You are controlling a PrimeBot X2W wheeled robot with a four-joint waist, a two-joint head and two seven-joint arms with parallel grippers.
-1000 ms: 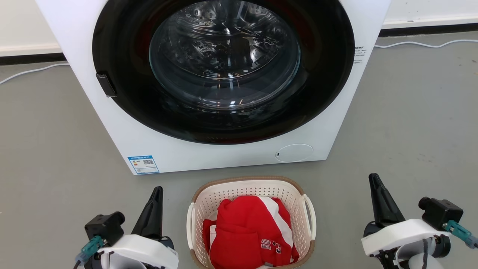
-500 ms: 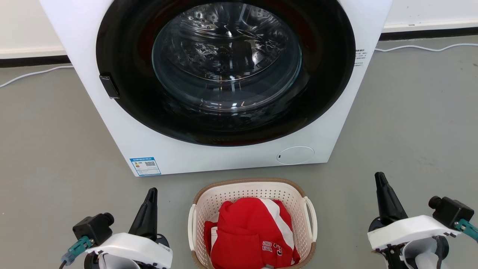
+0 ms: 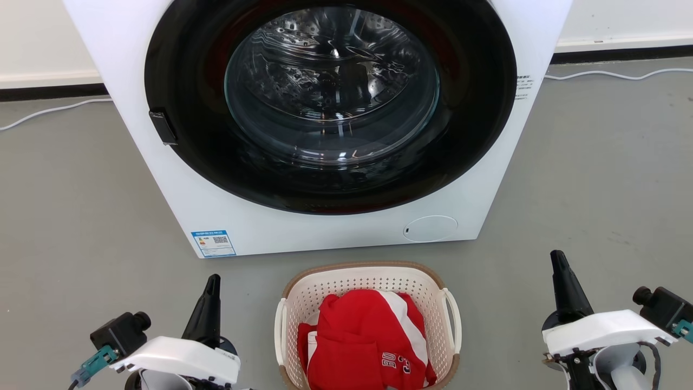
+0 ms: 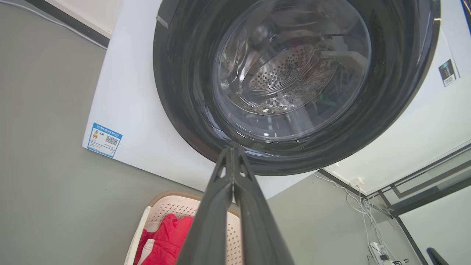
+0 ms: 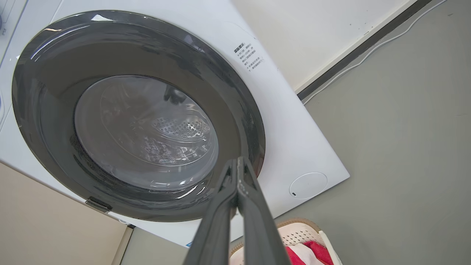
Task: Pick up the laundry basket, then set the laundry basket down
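Far on the left, a thin white cord [image 3: 48, 111] is lying on the grey floor [image 3: 65, 216]. Low down on the left, the left claw [image 3: 212, 284] is pointing up. Its two dark fingers are pressing tight together and holding nothing. It is hanging near the laundry basket [image 3: 357, 281] but not touching it. In the left wrist view, this claw [image 4: 232, 151] is showing as one closed dark point, and a corner of the basket [image 4: 167, 200] is peeking in beside it.

A big white washing machine [image 3: 178, 179] is standing in the middle at the back. A small blue sticker [image 3: 213, 244] is sitting on its lower left corner. A shiny drum is showing through the glass of its round dark door [image 3: 330, 108].

Just in front of the machine, the laundry basket is sitting on the floor between the two claws. Red and white clothes [image 3: 368, 341] are lying inside it. White loop handles [image 3: 453, 319] are sticking out on both sides.

A small round white cover [image 3: 431, 228] is sitting on the machine's lower right corner.

Low down on the right, the right claw [image 3: 559, 265] is pointing up too. Its fingers are squeezing together and holding nothing, well apart from the basket. In the right wrist view, this claw [image 5: 238, 162] is closed as well, with the basket [image 5: 300, 232] showing low beside it. Far on the right, another white cord [image 3: 622, 73] is lying by the wall.
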